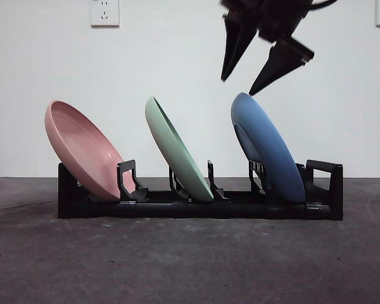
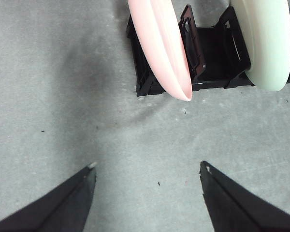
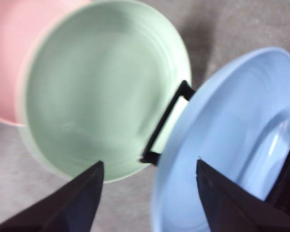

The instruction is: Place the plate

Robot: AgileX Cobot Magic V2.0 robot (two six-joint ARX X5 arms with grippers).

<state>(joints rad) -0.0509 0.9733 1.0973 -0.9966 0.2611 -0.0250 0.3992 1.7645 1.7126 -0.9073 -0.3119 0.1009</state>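
Observation:
A black dish rack holds three tilted plates: pink at the left, green in the middle, blue at the right. My right gripper hangs open just above the blue plate's top rim, not touching it. In the right wrist view the open jaws frame the blue plate and the green plate. My left gripper is open and empty over bare table, a short way from the rack end with the pink plate.
The rack stands on a grey table before a white wall. A wall socket sits high at the left. Open table top lies in front of the rack.

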